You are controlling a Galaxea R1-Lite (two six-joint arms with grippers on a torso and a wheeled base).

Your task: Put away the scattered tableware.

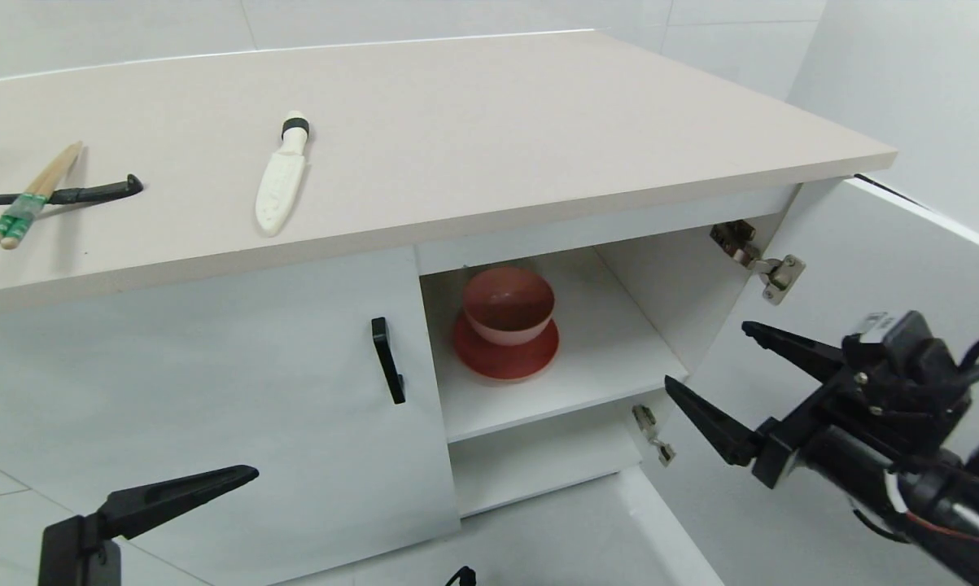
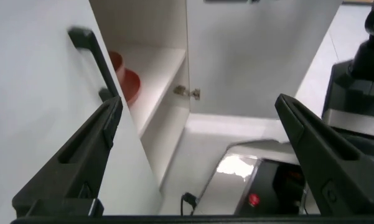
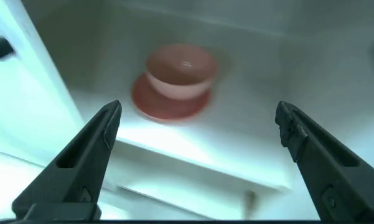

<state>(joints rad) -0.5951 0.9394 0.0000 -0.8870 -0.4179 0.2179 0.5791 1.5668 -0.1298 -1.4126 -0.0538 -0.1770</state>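
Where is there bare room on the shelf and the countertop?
Shelf: bare between the bowl on its plate and the right side wall. Countertop: bare right of the knife; crowded at the left end, chopsticks crossing a black utensil.

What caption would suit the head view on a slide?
Bowl on plate inside open cabinet; knife and chopsticks lie on the counter.

Black tapered fingers (image 1: 705,421), apparently reddish cable (image 1: 945,527)
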